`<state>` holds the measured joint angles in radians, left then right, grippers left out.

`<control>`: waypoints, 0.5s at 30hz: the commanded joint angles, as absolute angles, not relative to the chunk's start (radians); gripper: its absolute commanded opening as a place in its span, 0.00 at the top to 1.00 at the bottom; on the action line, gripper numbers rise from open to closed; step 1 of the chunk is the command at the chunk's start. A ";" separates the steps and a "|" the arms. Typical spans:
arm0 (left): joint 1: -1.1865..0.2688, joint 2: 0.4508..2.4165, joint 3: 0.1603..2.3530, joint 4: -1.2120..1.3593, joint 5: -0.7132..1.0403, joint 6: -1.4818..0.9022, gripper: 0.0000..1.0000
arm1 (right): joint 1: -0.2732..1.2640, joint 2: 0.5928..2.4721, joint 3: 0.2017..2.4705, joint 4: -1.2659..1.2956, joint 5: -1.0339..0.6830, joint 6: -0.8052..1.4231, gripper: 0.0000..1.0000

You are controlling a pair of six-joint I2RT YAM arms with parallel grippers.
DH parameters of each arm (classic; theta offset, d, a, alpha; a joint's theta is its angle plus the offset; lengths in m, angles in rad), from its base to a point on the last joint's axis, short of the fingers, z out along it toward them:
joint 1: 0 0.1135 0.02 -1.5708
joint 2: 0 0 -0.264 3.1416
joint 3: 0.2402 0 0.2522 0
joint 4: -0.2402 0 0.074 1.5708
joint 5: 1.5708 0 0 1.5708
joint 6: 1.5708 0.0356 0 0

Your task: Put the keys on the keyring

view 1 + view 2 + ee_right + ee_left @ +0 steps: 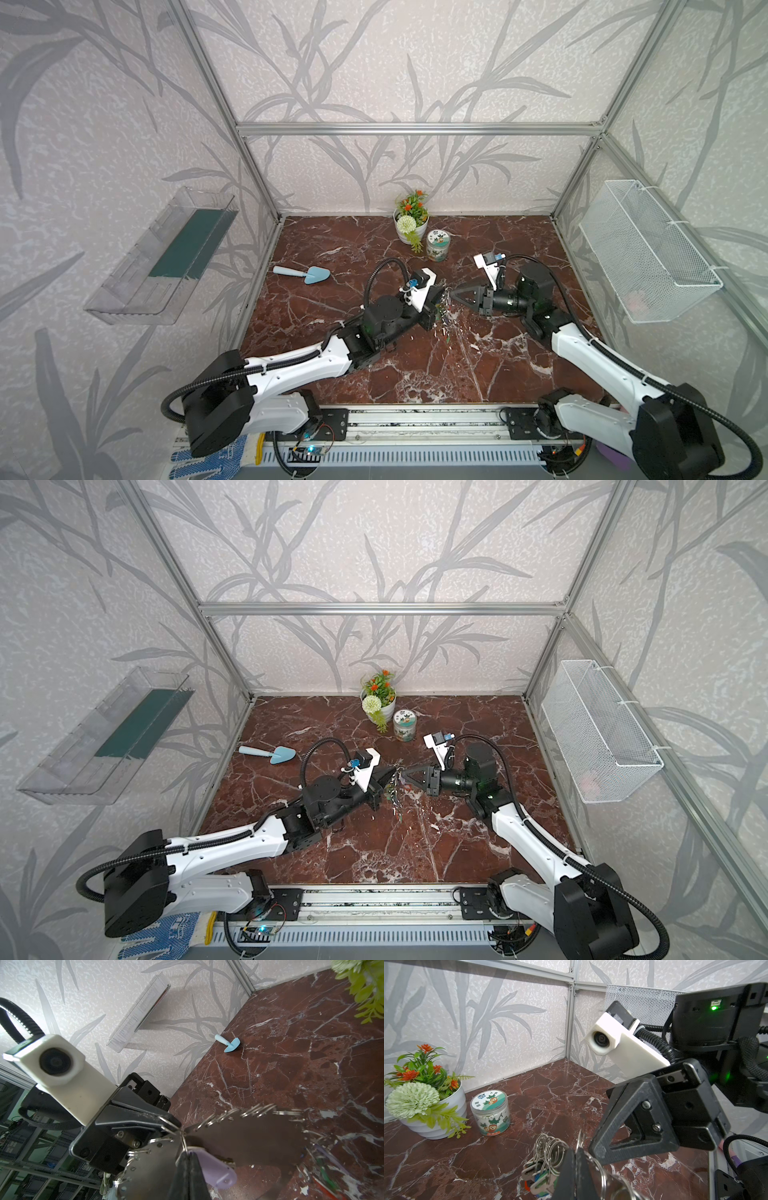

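Right up close to the lens, the left gripper (pixel 575 1153) has its jaws pinched together on the wire of the keyring (pixel 548 1147). The small rings fan upward and the coloured tags hang beneath. The right gripper (pixel 599 1154) points in nose-first, its tip touching the ring just beside those jaws. Across the marbled surface (pixel 550 1095), a flower pot (pixel 446 1118) stands at the back edge by the wall, with a printed jar (pixel 491 1113) just beside it.

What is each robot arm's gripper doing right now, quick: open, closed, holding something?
Left gripper: closed, holding the keyring.
Right gripper: closed, holding the keyring's wire.
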<state>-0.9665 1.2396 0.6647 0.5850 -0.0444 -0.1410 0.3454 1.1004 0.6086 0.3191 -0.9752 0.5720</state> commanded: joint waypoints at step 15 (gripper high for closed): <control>-0.882 1.187 0.731 0.609 0.174 -0.215 1.00 | 0.350 0.972 0.654 0.021 -0.849 0.395 1.00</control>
